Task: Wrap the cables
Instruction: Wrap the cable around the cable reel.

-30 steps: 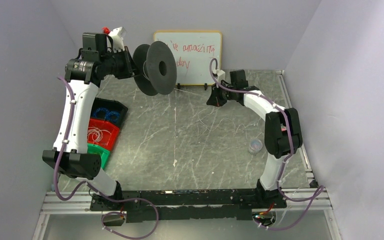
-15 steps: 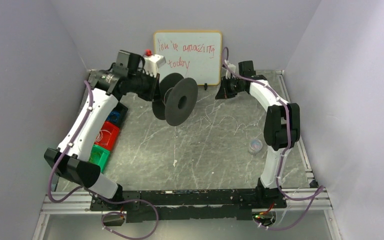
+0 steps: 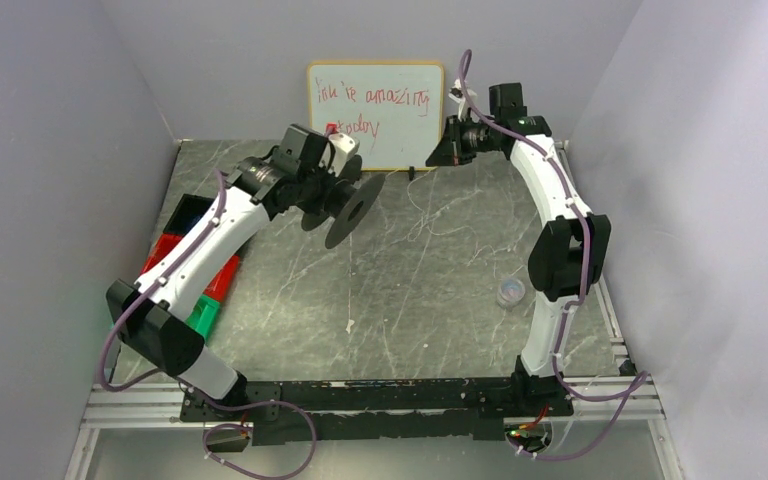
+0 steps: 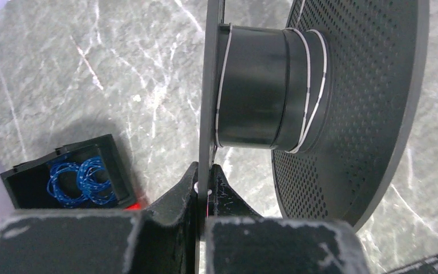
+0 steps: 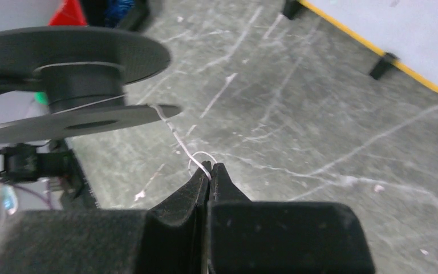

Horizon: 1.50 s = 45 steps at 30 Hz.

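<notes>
So the left gripper [image 4: 204, 191] is clamped shut on the edge of one flange of the black spool [image 4: 370, 103]. It's holding the spool up off the tabletop [image 3: 430, 290], back-left of center and just in front of the whiteboard [image 3: 375, 110]. A few turns of the thin whitish cable [image 4: 309, 85] sit around the hub. The right gripper [image 5: 210, 170] is closed too, pinching the cable right at its fingertips with a tiny loop there. From that pinch the strand runs across to the spool's flange rim. That gripper is up by the whiteboard's right corner. A black bin [image 4: 63, 151] with blue coils sits to the left of the spool.
</notes>
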{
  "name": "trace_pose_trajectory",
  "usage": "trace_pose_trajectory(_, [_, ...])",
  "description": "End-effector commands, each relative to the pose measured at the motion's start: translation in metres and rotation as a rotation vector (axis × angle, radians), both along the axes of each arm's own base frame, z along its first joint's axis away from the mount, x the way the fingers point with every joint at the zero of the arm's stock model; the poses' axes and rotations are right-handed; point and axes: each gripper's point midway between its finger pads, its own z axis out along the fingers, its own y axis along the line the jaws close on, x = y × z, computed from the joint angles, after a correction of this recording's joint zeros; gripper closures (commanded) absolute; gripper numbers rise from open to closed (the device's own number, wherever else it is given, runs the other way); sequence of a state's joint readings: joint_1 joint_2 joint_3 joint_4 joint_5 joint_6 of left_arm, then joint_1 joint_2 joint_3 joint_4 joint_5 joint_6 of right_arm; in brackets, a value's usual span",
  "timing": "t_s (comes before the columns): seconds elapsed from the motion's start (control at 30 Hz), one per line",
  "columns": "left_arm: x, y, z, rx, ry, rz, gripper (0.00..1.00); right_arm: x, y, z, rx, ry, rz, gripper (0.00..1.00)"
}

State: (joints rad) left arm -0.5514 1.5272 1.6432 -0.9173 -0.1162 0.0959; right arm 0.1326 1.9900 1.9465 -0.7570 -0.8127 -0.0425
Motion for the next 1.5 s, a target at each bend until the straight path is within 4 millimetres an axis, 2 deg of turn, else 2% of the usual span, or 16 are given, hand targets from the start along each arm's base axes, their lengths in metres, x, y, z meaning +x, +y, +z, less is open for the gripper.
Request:
trace_pose_trajectory(0.0, [0.024,0.019,-0.007,0.123,-0.071,0.119,0.98,-0.023,0.017,0.058,0.168,-0.039,0.102,1.00])
trace_pose_trajectory(0.17, [0.031,0.016,-0.026,0.139,-0.024,0.153,0.98,-0.061,0.049,0.087,0.280,-0.055,0.255,1.00])
trace_pose_trajectory(0.33, [0.038,0.014,-0.047,0.160,0.022,0.197,0.98,-0.109,0.088,0.107,0.365,-0.055,0.421,1.00])
trace_pose_trajectory(0.5, [0.043,0.010,-0.056,0.139,0.057,0.246,0.98,-0.150,0.121,0.108,0.387,-0.052,0.547,1.00])
trace_pose_trajectory(0.7, [0.056,0.017,-0.052,0.061,0.091,0.311,0.98,-0.185,0.142,0.093,0.417,-0.017,0.656,1.00])
trace_pose_trajectory(0.87, [0.063,0.017,-0.047,0.033,0.086,0.337,0.98,-0.198,0.157,0.072,0.421,0.016,0.694,1.00])
trace_pose_trajectory(1.17, [0.076,0.018,-0.050,-0.030,0.096,0.432,0.98,-0.204,0.191,0.042,0.412,0.115,0.712,0.96])
trace_pose_trajectory(1.33, [0.082,0.018,-0.046,-0.117,0.114,0.474,0.98,-0.205,0.199,0.031,0.435,0.168,0.721,0.93])
trace_pose_trajectory(1.47, [0.082,0.009,-0.037,-0.226,0.137,0.473,0.98,-0.204,0.203,0.029,0.482,0.215,0.730,0.90])
